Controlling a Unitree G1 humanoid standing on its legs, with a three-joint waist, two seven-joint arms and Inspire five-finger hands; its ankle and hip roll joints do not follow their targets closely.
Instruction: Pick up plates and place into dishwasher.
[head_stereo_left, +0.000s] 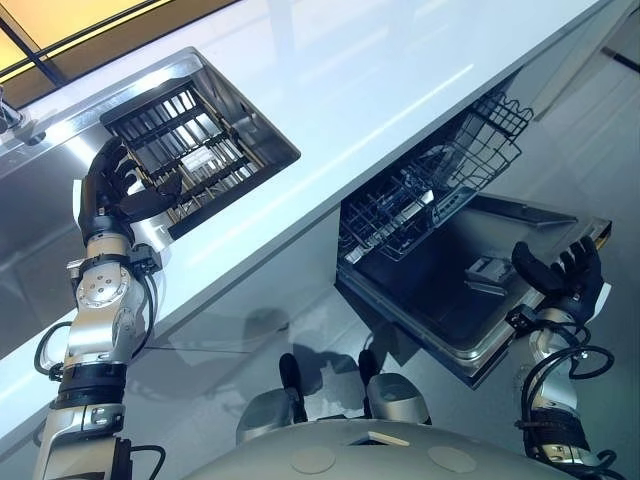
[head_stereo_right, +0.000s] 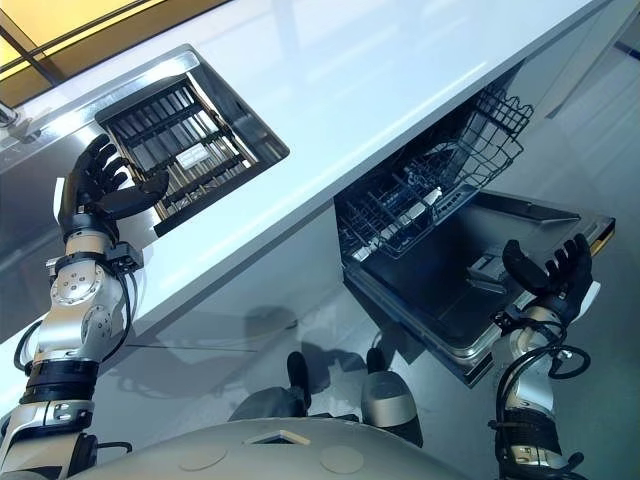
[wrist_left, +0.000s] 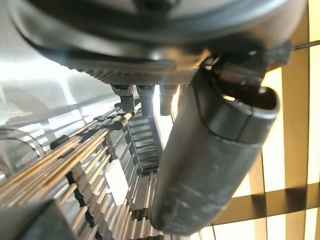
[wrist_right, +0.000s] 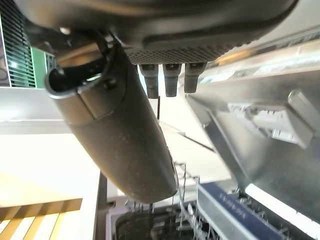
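Dishwasher (head_stereo_right: 445, 262): glossy steel door (head_stereo_left: 470, 295), wire-grid rack (head_stereo_left: 432, 185)

Glossy smooth counter (head_stereo_left: 380, 90) — shiny steel sink (head_stereo_left: 262, 125), metal-wire dishwasher rack (head_stereo_left: 440, 180)

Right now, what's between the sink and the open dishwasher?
Just a bare strip of white countertop lies between the sink and the dishwasher, seen in the left eye view.

No readable text anywhere; white tag (head_stereo_right: 193, 155) on sink rack (head_stereo_right: 150, 120), print illegible.
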